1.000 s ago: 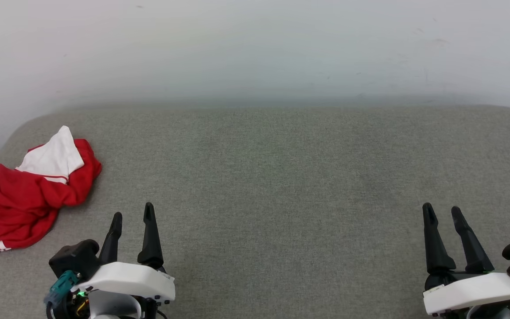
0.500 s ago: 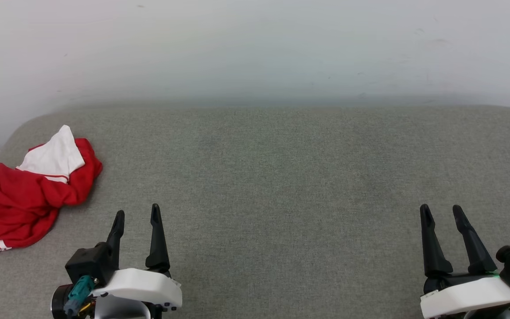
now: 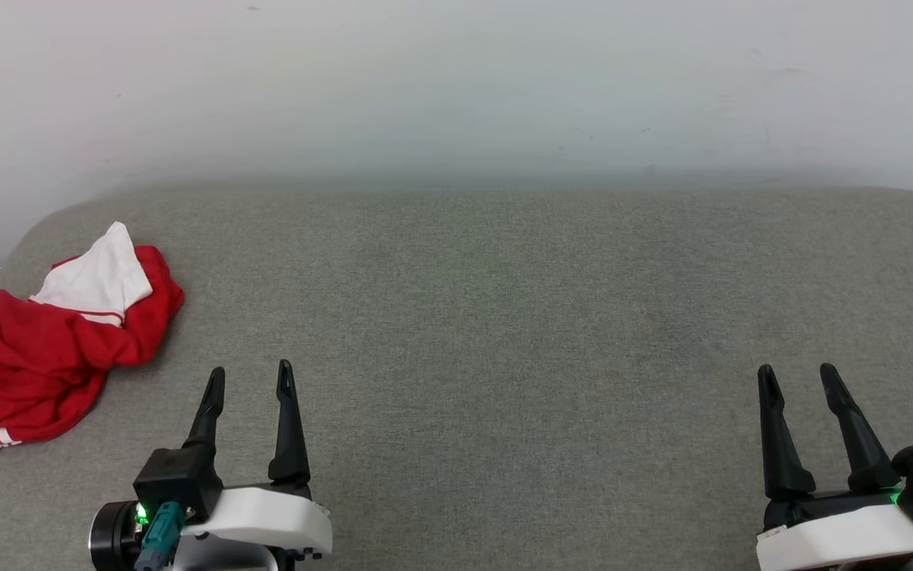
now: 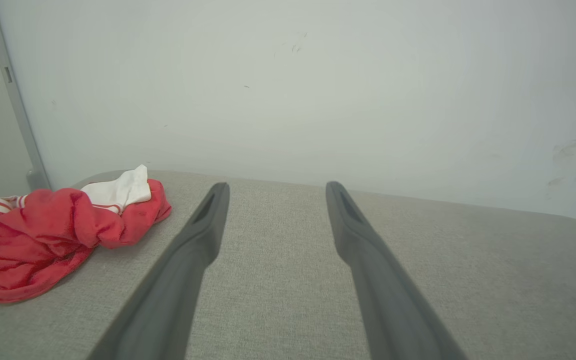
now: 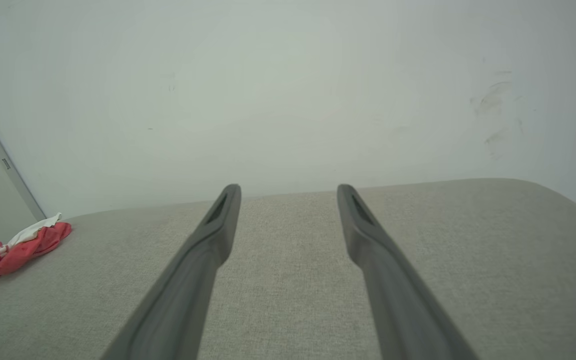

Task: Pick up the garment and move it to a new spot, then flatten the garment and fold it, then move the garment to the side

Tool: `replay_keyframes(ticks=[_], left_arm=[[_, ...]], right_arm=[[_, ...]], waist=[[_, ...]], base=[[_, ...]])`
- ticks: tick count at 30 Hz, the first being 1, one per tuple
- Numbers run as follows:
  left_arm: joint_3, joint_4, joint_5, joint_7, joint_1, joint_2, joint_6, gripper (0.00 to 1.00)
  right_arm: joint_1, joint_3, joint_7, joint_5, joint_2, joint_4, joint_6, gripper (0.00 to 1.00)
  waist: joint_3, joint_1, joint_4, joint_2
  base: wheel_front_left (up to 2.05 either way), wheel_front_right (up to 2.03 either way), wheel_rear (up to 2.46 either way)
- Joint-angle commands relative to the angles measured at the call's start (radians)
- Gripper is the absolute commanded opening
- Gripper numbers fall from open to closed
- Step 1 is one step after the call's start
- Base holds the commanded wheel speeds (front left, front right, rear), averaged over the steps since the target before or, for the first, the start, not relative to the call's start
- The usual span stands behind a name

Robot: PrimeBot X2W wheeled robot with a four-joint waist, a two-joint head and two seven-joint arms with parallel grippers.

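At the far left of the tabletop [image 3: 504, 301], close to its rounded back corner, we find the garment [image 3: 44, 357] lying in a crumpled heap. It is mostly red, with a white sleeve end turned up at the back and thin red-and-white stripe trim along its left side. Its left part runs to the border of the head view. It rests on the grey fabric, and neither gripper touches it.

Moving rightward, our left gripper [image 3: 251, 369] sits at the lower left, near the garment but apart from it, to its right and closer to us. Its two dark fingers [image 3: 289, 428] point toward the wall [image 3: 456, 79] and stand spread, with grey fabric showing through the gap. Our left wrist view confirms this: the left gripper [image 4: 276, 186] is parted, and the garment [image 4: 52, 235] lies off to its left.

Across the middle we see a broad stretch of grey tabletop, backed by the pale wall, which is lightly scuffed at the upper right.

At the lower right, well apart from the garment, our right gripper [image 3: 797, 368] also has its fingers spread, with grey fabric between them. In our right wrist view the right gripper [image 5: 289, 187] shows the same gap, and the garment [image 5: 7, 252] appears small at the tabletop's far left.
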Motion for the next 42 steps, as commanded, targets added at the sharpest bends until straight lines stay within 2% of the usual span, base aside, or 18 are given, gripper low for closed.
replay_keyframes(ticks=[1,19,27,35,42], left_arm=[[0.003,-0.013,0.02,-0.01,0.01,-0.005,-0.007,1.0],[0.059,-0.022,0.119,-0.044,0.036,-0.048,-0.105,1.0],[0.073,-0.003,0.16,-0.056,0.045,-0.057,-0.125,1.0],[0.086,0.026,0.138,-0.054,0.044,-0.061,-0.147,1.0],[0.081,0.04,0.114,-0.054,0.041,-0.062,-0.144,1.0]], right_arm=[[0.003,-0.001,-0.012,-0.02,-0.002,-0.014,0.0,1.0],[0.026,0.004,-0.046,-0.08,-0.002,-0.031,0.0,1.0],[0.035,0.005,-0.056,-0.109,-0.002,-0.03,0.0,1.0],[0.039,0.007,-0.055,-0.086,-0.002,-0.012,0.0,1.0],[0.04,0.002,-0.055,-0.067,-0.002,0.001,0.0,1.0]], waist=[[0.0,0.0,0.0,-0.0001],[-0.001,0.0,0.006,-0.0001],[0.0,0.0,0.004,-0.0001],[-0.003,0.0,0.004,-0.0001],[-0.005,0.0,0.006,-0.0001]], base=[[0.0,0.0,0.0],[0.0,0.0,0.0],[0.0,0.0,0.0],[0.0,0.0,0.0],[0.0,0.0,0.0]])
